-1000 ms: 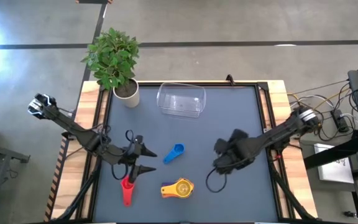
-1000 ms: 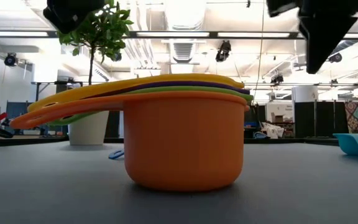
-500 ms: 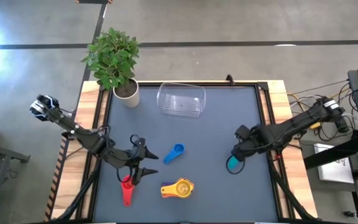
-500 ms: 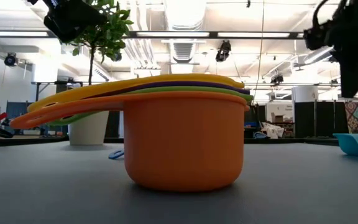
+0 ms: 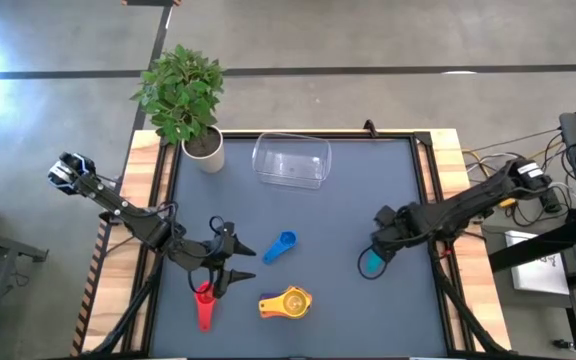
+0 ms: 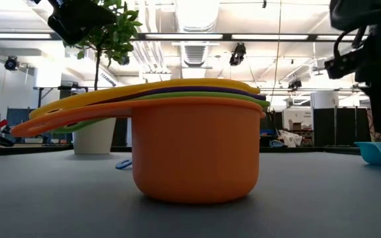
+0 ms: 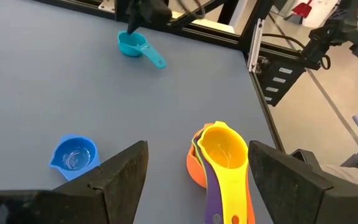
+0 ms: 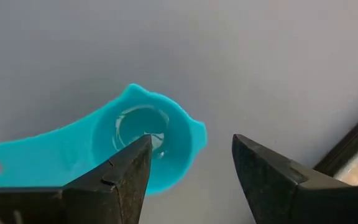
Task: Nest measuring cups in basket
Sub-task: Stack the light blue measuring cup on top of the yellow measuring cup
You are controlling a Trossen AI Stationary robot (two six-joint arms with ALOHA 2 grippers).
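Right gripper (image 8: 188, 171), fingers apart and empty, directly above the teal cup (image 5: 372, 264) near the counter's right edge; the cup's handle runs sideways from the bowl. Left gripper (image 7: 197, 168), also apart, hovers well away by the stacked cups (image 5: 288, 302).

The right gripper (image 5: 373, 258) has come down over the teal cup (image 5: 371, 264).

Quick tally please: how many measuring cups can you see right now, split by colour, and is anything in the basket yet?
Stacked cups, 4:
orange 1
green 1
purple 1
yellow 1
Loose cups, 3:
blue 1
teal 1
red 1
Total: 7 cups.
In the basket: 0.
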